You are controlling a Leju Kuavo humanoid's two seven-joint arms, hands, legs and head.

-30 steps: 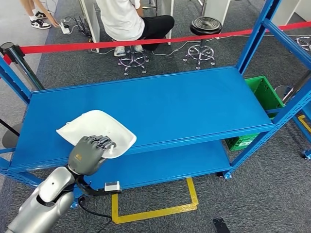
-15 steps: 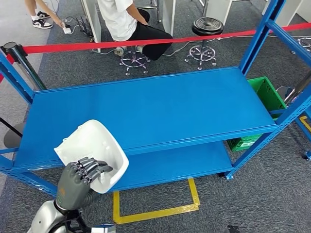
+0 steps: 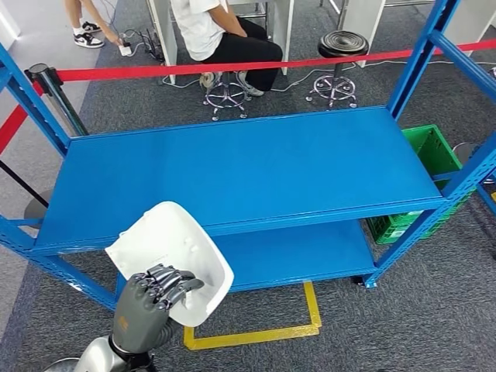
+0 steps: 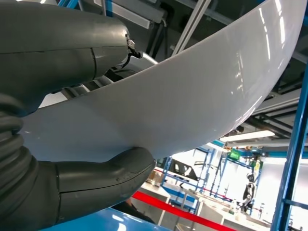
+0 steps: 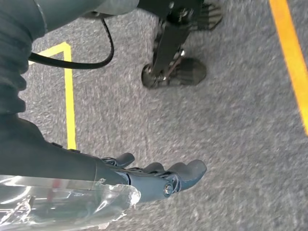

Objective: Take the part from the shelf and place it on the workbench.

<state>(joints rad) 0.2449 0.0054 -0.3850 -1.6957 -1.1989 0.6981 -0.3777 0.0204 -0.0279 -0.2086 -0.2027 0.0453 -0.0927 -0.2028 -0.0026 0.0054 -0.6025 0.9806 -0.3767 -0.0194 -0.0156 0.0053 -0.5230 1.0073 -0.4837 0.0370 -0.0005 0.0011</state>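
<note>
Blue shelf point(image 3: 251, 167) on grey carpet point(image 3: 409, 310)

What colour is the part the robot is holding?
White. The part in the left hand is glossy white plastic, seen best in the head view.

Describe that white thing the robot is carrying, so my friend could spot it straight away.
Find the long blue shelf; at its near left corner the robot's left hand grips a white part. It is a smooth, glossy, curved shell, the only white object by the blue rack.
</note>
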